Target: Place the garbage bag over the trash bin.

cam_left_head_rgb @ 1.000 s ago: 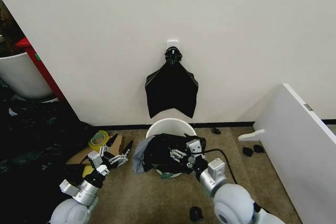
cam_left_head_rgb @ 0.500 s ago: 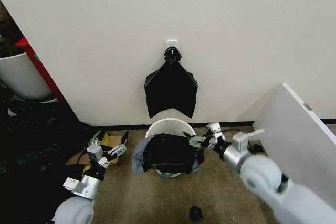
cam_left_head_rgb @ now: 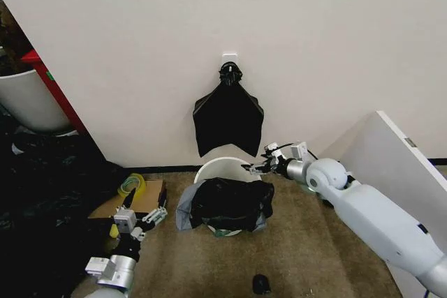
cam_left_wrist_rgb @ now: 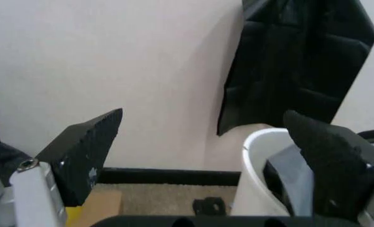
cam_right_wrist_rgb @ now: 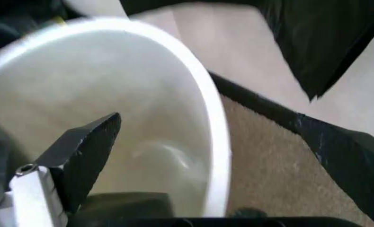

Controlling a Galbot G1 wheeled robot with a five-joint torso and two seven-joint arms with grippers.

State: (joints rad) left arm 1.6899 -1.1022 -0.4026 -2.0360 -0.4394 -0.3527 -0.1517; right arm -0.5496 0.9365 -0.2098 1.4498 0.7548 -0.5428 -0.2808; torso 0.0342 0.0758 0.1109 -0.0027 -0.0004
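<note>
The trash bin [cam_left_head_rgb: 225,167] is a round white bucket on the carpet by the wall. The black garbage bag [cam_left_head_rgb: 230,204] lies crumpled over its near rim and front, and the far rim is bare. My right gripper [cam_left_head_rgb: 253,167] reaches in from the right to the bin's far right rim. In the right wrist view this gripper [cam_right_wrist_rgb: 215,156] is open, with the white rim [cam_right_wrist_rgb: 217,127] between its fingers. My left gripper [cam_left_head_rgb: 143,212] hovers low to the left of the bin, open and holding nothing. Its wrist view shows the bin [cam_left_wrist_rgb: 258,175] ahead.
A flat bunch of black bags [cam_left_head_rgb: 228,120] hangs from a wall hook above the bin. Cardboard [cam_left_head_rgb: 133,202] and a yellow-green tape roll [cam_left_head_rgb: 130,185] lie at left, beside dark sheeting [cam_left_head_rgb: 42,186]. A white board [cam_left_head_rgb: 405,179] leans at right. A small black object [cam_left_head_rgb: 260,284] sits on the carpet.
My right arm left the bag at the bin's front, swung out to the right and reached to the far right rim. My left gripper drew back. The bag stayed draped.
</note>
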